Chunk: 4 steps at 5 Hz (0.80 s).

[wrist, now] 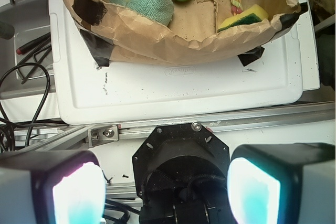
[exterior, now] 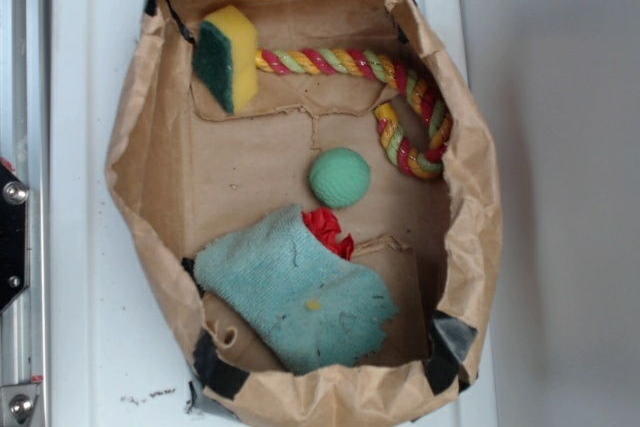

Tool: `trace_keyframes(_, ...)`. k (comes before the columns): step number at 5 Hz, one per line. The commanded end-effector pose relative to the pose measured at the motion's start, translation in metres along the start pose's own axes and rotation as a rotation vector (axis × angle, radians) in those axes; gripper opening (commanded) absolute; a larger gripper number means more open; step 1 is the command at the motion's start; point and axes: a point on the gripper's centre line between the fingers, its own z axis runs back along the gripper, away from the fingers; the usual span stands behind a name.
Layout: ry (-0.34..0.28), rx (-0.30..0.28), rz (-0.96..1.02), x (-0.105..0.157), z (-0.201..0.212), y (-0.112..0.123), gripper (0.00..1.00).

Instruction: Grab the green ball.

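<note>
Since the end effector (wrist: 168,192) hangs empty, pads wide apart, well outside the bag (exterior: 140,147), the ball (exterior: 339,177) lies untouched mid-floor — clear of cloth (exterior: 295,297) and rope (exterior: 400,97), easy to reach from above.

The brown paper bag (exterior: 150,147) is looking creased and matt, patched at its corners with glossy black tape (wrist: 90,3). Inside the bag, the green ball (exterior: 339,177) is showing a matt, finely textured skin; the teal cloth (exterior: 295,292) is looking fuzzy and worn, the rope (exterior: 410,97) twisted and fibrous, the sponge (exterior: 228,57) foamy. Under the bag, the white tray (wrist: 184,87) is gleaming like smooth plastic.
</note>
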Motion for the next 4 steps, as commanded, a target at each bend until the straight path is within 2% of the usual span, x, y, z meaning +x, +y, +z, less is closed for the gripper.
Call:
trace_keyframes(1,0.000,0.000,0.000,0.000,0.000,0.000,1.00)
trace_keyframes(2,-0.032,0.002,0.073,0.045,-0.009,-0.008,1.00)
trace_keyframes(3,-0.062,0.011,0.120,0.087,-0.032,-0.001,1.00)
trace_keyframes(4,-0.071,-0.023,0.139,0.123,-0.070,0.011,1.00)
